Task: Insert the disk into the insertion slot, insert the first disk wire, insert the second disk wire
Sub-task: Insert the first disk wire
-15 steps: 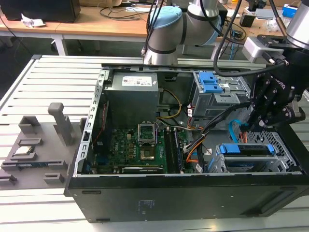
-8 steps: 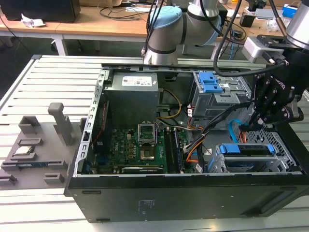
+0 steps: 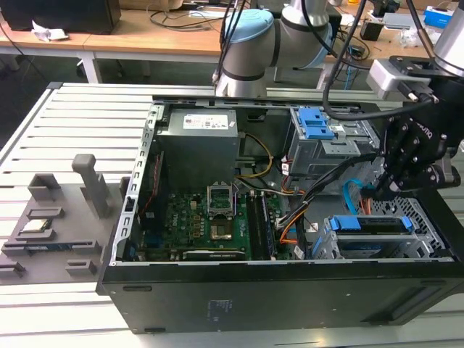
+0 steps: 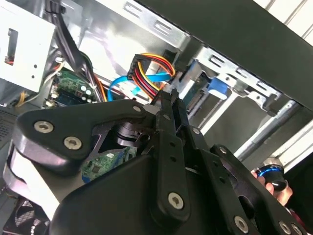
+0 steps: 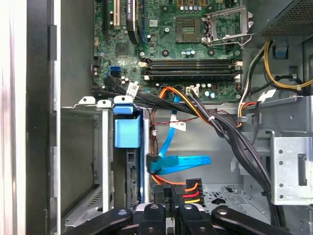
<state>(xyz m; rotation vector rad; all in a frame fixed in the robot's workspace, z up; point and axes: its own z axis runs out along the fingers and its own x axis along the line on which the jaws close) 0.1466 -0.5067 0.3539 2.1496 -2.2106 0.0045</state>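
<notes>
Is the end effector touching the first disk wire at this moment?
Touching. In the first wrist view the end effector is pinched shut on the first disk wire at its black plug, with no gap visible between them.

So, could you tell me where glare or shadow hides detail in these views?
Second wrist view: glare washes out the case wall, and the gripper is nearly a silhouette. First wrist view: a blown-white strip outside the case wall, the board evenly lit. Exterior view: even light, no strong glare.
</notes>
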